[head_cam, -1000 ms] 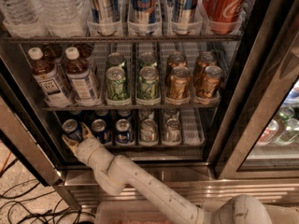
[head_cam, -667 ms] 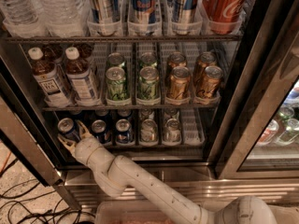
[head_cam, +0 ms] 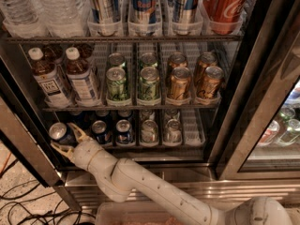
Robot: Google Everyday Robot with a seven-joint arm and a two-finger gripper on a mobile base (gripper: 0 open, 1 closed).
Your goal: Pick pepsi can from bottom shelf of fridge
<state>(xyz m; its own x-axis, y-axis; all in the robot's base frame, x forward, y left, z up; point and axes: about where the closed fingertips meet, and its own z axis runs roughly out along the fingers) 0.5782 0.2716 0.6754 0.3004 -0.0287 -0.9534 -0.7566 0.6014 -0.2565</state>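
The gripper [head_cam: 66, 138] grips one pepsi can [head_cam: 59, 133] at the bottom shelf's [head_cam: 192, 125] left end; two blue cans [head_cam: 100, 131] and seemingly two silver cans [head_cam: 149, 130] stand alongside.

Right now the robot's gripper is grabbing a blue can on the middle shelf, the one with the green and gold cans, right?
Not quite. The camera view shows the gripper down at the bottom shelf, at its left end, with its fingers either side of the pepsi can. The green and gold cans sit on the shelf above it, and the arm isn't touching them.
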